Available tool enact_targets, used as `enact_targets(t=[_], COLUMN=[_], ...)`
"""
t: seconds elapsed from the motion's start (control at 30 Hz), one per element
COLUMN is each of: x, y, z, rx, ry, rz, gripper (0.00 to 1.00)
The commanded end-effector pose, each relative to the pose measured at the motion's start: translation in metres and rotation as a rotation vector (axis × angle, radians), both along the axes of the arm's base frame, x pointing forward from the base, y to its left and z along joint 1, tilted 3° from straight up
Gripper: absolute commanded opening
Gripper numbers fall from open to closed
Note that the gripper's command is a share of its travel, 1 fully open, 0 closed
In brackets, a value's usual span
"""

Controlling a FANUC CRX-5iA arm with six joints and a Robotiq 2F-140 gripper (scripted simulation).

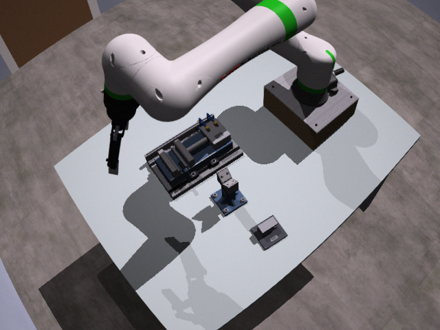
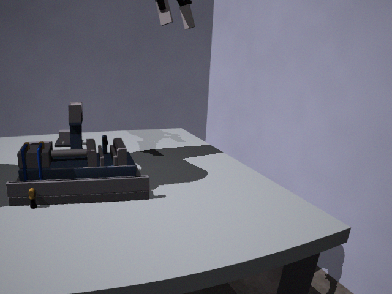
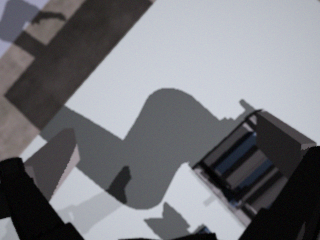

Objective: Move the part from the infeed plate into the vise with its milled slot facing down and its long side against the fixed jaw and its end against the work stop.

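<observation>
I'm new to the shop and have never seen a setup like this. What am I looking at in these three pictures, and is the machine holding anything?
It is one white robot arm bolted to a grey base on a pale table. The first picture looks down from above, the second from the side at table height, the third from a camera on the arm's wrist. On the table stand a vise with open jaws, a V-block on a blue foot, and an infeed plate carrying the part, a small grey block. The tool, a two-finger gripper, hangs high over the table beside the vise, fingers spread wide, holding nothing.
</observation>
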State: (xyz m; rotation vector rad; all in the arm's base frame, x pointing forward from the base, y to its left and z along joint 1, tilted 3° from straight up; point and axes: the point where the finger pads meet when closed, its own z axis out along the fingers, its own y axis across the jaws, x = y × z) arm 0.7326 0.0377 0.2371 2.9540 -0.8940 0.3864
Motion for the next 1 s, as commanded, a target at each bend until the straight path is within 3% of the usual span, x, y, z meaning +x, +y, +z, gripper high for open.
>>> enact_targets(t=[0.0,0.63,0.7,0.8,0.83,0.87,0.93,0.97], x=[0.0,-0.002,-0.009,-0.034,-0.034,-0.047,-0.047,-0.062], y=[0.0,0.005,0.02,0.066,0.066,0.086,0.086,0.108], z=[0.0,-0.001,-0.004,-0.015,-0.015,-0.02,-0.02,-0.026], rx=[0.0,0.006,0.022,0.071,0.071,0.092,0.092,0.113], ry=[-0.001,0.001,0.005,0.021,0.021,0.031,0.031,0.042], rz=[0.0,-0.01,-0.041,-0.14,-0.14,-0.187,-0.187,-0.24], gripper=[1.0,1.0,1.0,1.0,1.0,1.0,1.0,1.0])
